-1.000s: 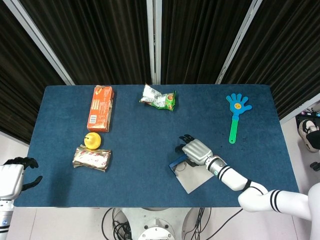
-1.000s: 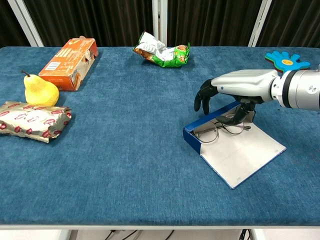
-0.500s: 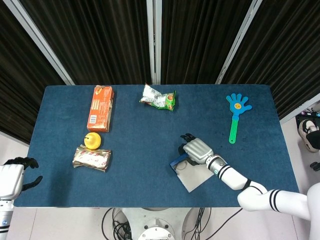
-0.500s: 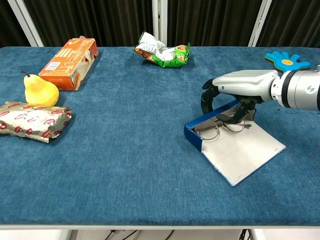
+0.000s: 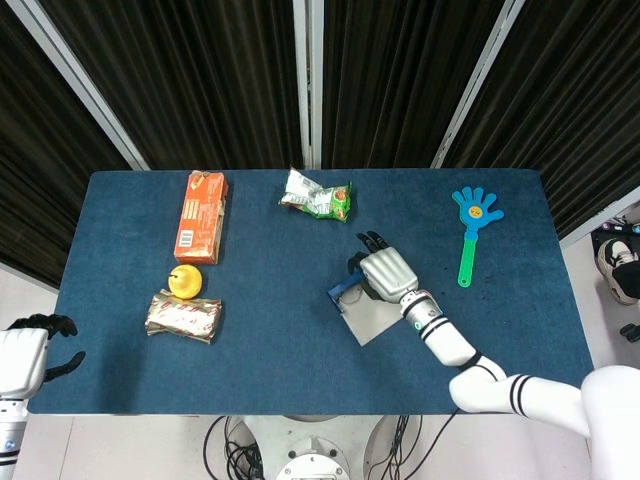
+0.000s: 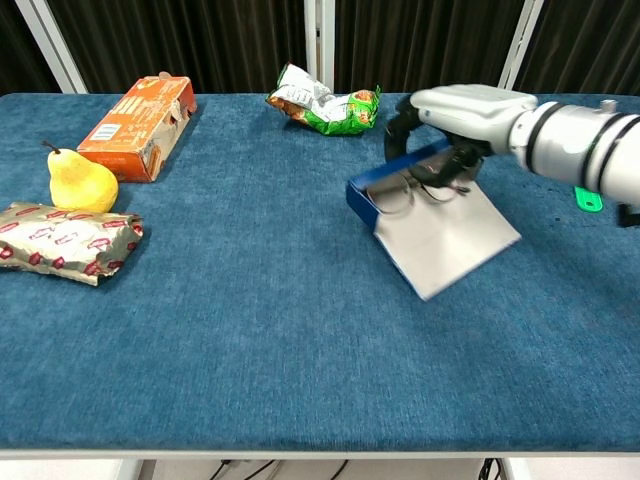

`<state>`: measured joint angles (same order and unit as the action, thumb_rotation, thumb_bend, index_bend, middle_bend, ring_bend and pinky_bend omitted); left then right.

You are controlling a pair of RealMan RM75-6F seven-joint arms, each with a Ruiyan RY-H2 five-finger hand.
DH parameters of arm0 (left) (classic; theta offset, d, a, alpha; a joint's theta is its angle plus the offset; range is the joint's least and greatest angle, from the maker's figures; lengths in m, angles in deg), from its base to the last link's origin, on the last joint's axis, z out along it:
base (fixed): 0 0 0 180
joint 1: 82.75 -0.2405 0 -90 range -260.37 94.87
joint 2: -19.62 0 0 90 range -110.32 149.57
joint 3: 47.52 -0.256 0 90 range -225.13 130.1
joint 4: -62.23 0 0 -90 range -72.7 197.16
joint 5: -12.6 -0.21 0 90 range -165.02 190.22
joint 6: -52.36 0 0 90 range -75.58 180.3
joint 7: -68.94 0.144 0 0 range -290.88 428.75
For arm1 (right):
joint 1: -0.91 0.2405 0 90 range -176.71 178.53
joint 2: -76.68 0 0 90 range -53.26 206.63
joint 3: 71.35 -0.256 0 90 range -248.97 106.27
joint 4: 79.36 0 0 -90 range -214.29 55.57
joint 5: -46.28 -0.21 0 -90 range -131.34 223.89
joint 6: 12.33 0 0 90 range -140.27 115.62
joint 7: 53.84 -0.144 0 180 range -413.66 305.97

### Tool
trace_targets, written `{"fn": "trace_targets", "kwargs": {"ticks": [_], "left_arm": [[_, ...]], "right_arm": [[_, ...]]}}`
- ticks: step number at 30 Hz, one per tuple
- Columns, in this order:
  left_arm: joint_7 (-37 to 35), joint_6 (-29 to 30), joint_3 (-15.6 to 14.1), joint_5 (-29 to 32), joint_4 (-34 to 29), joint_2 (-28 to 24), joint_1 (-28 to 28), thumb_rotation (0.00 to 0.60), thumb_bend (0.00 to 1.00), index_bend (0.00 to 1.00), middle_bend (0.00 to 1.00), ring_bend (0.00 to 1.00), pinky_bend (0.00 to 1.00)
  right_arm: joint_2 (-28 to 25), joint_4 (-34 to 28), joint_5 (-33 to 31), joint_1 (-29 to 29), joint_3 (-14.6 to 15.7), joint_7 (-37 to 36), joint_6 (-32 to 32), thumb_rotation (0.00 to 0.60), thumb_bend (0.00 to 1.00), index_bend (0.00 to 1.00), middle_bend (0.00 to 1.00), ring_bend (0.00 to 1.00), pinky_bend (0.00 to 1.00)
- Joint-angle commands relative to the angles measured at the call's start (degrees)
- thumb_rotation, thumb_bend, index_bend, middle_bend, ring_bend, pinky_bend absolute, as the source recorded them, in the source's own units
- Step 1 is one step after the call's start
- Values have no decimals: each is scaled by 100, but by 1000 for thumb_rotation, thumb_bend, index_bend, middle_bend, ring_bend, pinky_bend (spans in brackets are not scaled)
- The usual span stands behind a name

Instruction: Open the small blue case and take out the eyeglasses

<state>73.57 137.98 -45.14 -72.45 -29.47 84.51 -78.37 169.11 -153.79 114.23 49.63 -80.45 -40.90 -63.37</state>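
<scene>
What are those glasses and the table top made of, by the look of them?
The eyeglasses look like thin dark wire, probably metal, with clear lenses. The table is covered in blue cloth, seemingly a soft matte velvet or felt, since it shows a mottled nap.

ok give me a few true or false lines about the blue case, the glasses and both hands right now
1. The small blue case lies open with its pale lid flap spread on the dark blue table cloth. True.
2. The wire-rimmed eyeglasses lie out on the cloth, well away from the case. False: they sit in the case, under the right hand.
3. The right hand is curled over the far edge of the case. True.
4. The left hand holds the yellow pear. False: it hangs off the table's near left corner, holding nothing, fingers apart.
5. The pear sits between the orange carton and the silver foil snack pack. True.
</scene>
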Motion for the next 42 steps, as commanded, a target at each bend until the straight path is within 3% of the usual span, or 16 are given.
{"fn": "trace_targets", "kwargs": {"ticks": [1, 11, 18, 21, 22, 24, 27, 32, 35, 38, 42], "left_arm": [[-9, -1, -1, -3, 5, -1, 1, 600, 165, 524, 512, 414, 458], [-59, -13, -5, -15, 25, -5, 8, 600, 166, 524, 512, 414, 456], [-50, -14, -7, -16, 20, -7, 9, 600, 165, 524, 512, 414, 454], [-41, -14, -6, -10, 16, -7, 8, 600, 166, 524, 512, 414, 454], [-43, -13, -5, -8, 15, -7, 7, 600, 166, 524, 512, 414, 454], [-47, -16, -4, -4, 16, -7, 8, 600, 165, 524, 512, 414, 454], [-41, -25, -3, -3, 19, -7, 14, 600, 165, 524, 512, 414, 454], [-29, -26, -4, -3, 10, -9, 16, 600, 166, 524, 512, 414, 454], [-19, -30, -4, 1, 3, -10, 17, 600, 166, 524, 512, 414, 454], [-16, -25, -5, 0, -3, -12, 14, 600, 166, 524, 512, 414, 454], [-4, -25, -4, -3, -4, -11, 17, 600, 166, 524, 512, 414, 454]], "right_arm": [[750, 729, 29, 18, -187, 388, -583, 600, 477, 632, 383, 29, 0], [1637, 1792, 492, -37, -263, 616, -1455, 600, 477, 653, 402, 57, 0], [1625, 1867, 151, 38, -453, 656, -830, 600, 456, 641, 392, 57, 0], [1514, 1736, -270, 127, -590, 977, -300, 600, 386, 462, 320, 35, 0], [1447, 1644, -389, 145, -624, 1049, -156, 600, 355, 321, 260, 17, 0], [1255, 1360, -564, 146, -668, 1170, 21, 600, 332, 153, 178, 0, 0], [904, 787, -578, 37, -668, 1125, -2, 600, 308, 41, 110, 0, 0], [187, -320, -157, -321, -464, 675, -272, 600, 300, 50, 143, 0, 0], [-229, -838, 42, -509, -205, 391, -181, 600, 300, 150, 200, 0, 0], [-444, -1031, 119, -620, 44, 326, -66, 600, 300, 258, 222, 0, 0], [-377, -904, 114, -671, 214, 298, 27, 600, 300, 333, 233, 0, 0]]}}
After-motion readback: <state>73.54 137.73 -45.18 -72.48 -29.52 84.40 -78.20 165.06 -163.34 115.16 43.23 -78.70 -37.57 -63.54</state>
